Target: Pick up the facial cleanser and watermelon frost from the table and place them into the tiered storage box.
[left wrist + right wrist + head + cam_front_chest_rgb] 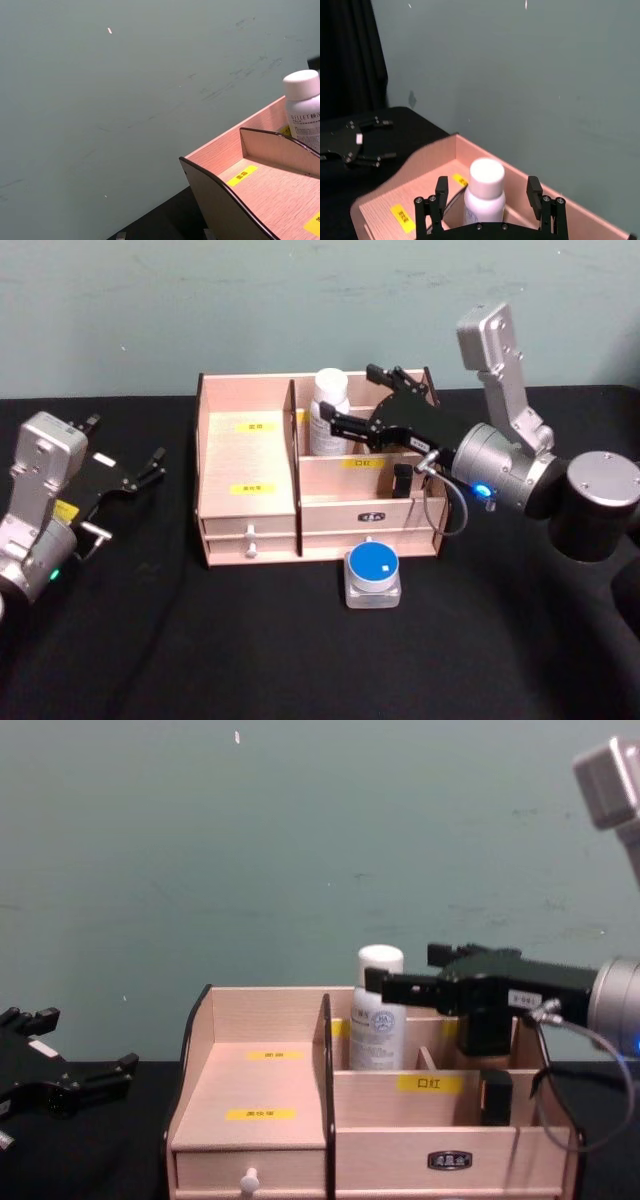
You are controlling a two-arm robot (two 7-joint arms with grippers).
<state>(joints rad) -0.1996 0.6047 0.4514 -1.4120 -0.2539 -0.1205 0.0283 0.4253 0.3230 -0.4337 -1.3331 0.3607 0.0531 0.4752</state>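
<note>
The facial cleanser, a white bottle with a white cap [328, 410] [377, 1012] [484, 192] [304, 107], stands upright in the back compartment of the tiered storage box [245, 455] [260, 1095] [260, 185]. My right gripper [350, 397] [400, 975] [488, 192] is open. One of its fingers [441, 189] is on each side of the bottle's upper part, with a gap to the bottle. The watermelon frost, a small clear jar with a round blue lid [373, 573], sits on the table just in front of the box. My left gripper [130, 465] [70, 1065] rests open at the far left, apart from everything.
A black cloth covers the table [200, 640]. A teal wall [250, 300] stands close behind the box. The box has two small front drawers with white knobs [251, 548] and a dark tag [402, 480] on the right of its front.
</note>
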